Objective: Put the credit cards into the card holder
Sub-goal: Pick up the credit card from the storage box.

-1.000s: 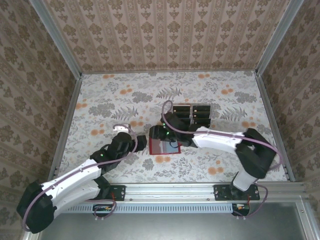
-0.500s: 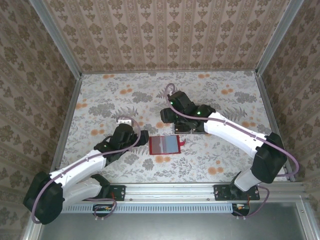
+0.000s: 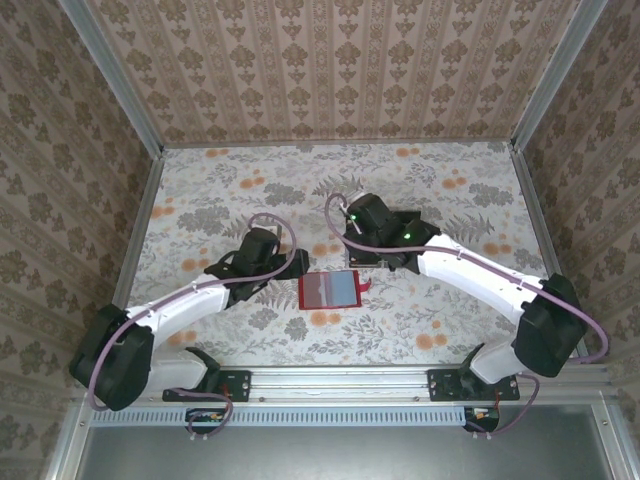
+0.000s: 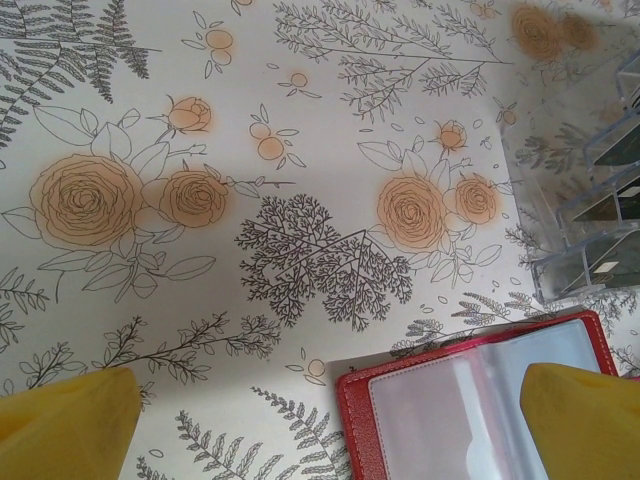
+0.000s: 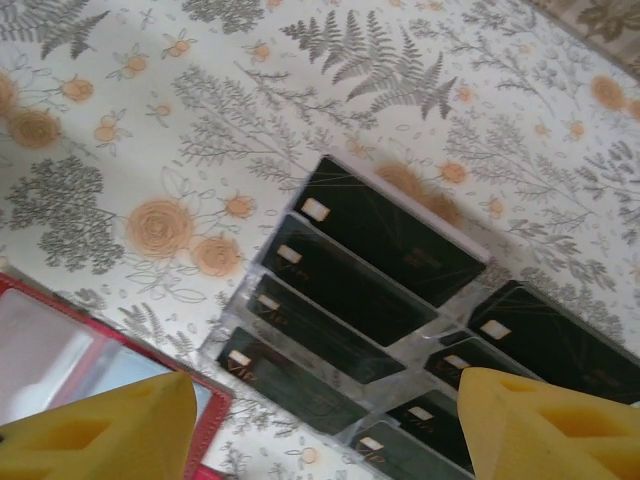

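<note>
The red card holder [image 3: 330, 290] lies open and flat in the middle of the table, its clear inner pockets facing up. Several black credit cards [image 5: 385, 235] stand in rows in a clear plastic tray [image 5: 430, 340]. My right gripper [image 5: 325, 430] hangs open above the near end of that tray, with nothing between its yellow fingertips [image 5: 545, 425]. From above, the right gripper [image 3: 382, 252] covers most of the tray. My left gripper [image 4: 320, 425] is wide open just over the card holder's [image 4: 470, 400] left corner, holding nothing.
The table [image 3: 220, 190] has a floral cover and is boxed in by patterned walls with metal rails [image 3: 135, 230]. The tray's [image 4: 590, 200] clear dividers stand just beyond the card holder [image 5: 60, 350]. Open floral surface lies to the left and far side.
My right gripper has left the card holder, moved back over the tray and opened wider. My left arm has reached forward and right, up to the card holder's left edge.
</note>
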Robot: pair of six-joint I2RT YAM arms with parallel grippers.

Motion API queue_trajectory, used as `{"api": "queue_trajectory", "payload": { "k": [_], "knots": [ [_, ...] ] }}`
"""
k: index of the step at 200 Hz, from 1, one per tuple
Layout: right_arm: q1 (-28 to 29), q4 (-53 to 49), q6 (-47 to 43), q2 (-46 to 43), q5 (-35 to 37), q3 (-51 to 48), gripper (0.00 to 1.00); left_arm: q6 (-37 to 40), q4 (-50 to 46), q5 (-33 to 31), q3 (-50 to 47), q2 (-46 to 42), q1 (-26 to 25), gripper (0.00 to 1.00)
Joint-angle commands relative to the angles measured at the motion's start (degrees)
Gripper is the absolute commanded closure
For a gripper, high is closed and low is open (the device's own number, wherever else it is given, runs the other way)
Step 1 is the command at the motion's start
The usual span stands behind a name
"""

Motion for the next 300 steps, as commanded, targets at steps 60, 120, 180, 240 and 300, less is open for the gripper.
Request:
{"api": "queue_trajectory", "payload": {
  "k": [60,120,180,240,300],
  "knots": [
    [-6.8,-7.13,-6.68,0.32,-12.19,1.7,0.36,-0.67,-2.52,-1.06,0.42,-2.66,-0.75,0.0],
    [-6.54,-8.85,-9.88,6.43,-12.65,2.79,0.49,0.08,-4.94,-0.82,-0.15,-5.64,-0.24,0.0],
    [-5.4,-9.61,-17.57,12.5,-12.54,6.2,0.53,-0.72,-4.44,0.36,-2.31,-8.63,1.0,0.0],
    [-5.22,-12.66,-19.91,17.49,-13.42,9.94,0.62,-0.35,-4.98,1.09,-3.05,-10.0,2.14,0.0],
    [-5.05,-13.46,-21.53,21.51,-10.52,11.21,0.62,-0.74,-4.05,1.4,-4.02,-9.57,2.67,0.0]
  ]
}}
